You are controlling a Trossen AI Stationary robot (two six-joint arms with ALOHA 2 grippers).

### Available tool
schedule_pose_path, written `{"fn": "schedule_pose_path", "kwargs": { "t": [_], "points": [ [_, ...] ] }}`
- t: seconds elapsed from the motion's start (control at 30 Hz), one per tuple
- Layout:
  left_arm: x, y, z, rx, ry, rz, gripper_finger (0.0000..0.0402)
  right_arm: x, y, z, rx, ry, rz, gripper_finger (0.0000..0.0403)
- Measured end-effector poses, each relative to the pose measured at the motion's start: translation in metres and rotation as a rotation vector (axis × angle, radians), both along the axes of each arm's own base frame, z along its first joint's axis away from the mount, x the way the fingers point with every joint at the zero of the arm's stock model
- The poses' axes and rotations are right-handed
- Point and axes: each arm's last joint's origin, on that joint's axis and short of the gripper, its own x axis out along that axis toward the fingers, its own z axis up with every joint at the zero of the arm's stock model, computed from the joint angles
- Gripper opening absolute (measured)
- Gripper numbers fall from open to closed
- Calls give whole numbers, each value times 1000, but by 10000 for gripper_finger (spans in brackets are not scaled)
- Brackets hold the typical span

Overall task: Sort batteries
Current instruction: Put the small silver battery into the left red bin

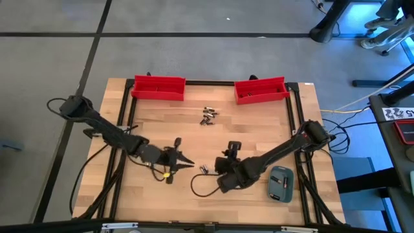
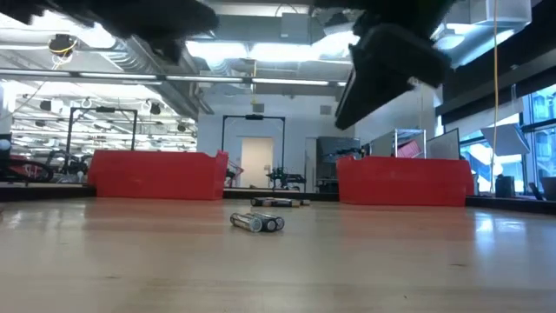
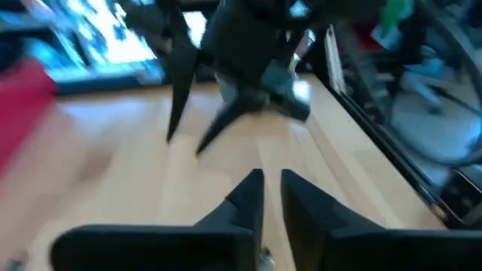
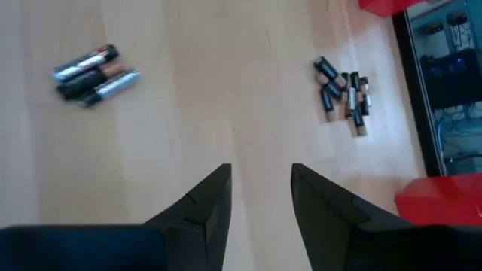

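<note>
Left tool (image 3: 271, 188): fingers sitting nearly together, nothing visibly pinched; view blurring.
Right tool (image 4: 260, 188): fingers spreading, empty.
Batteries (image 4: 345, 94): lying on table (image 1: 162, 129).

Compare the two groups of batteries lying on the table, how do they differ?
The far group of batteries lies near the middle of the table, closer to the two red bins; the near group lies between the two grippers. The far group holds more cells, scattered loosely; the near group has about three, lying side by side and touching. Both lie flat on the wooden table, outside the bins.
</note>
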Motion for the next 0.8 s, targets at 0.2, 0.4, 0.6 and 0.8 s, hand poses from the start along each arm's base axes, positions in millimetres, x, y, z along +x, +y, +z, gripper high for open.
{"fn": "schedule_pose_path", "kwargs": {
  "t": [0.2,0.4,0.6,0.8],
  "points": [
    [8,25,-9,-29,145,-60,115,-9,12,-26,84,-55,10,138],
    [16,41,-16,-79,191,-85,178,-17,4,-47,132,-46,-6,138],
    [27,39,-36,-21,214,-147,205,-37,-20,-45,207,-142,-29,138],
    [40,39,-56,-23,197,-158,208,-43,-37,-48,371,-361,-27,138]
  ]
}}
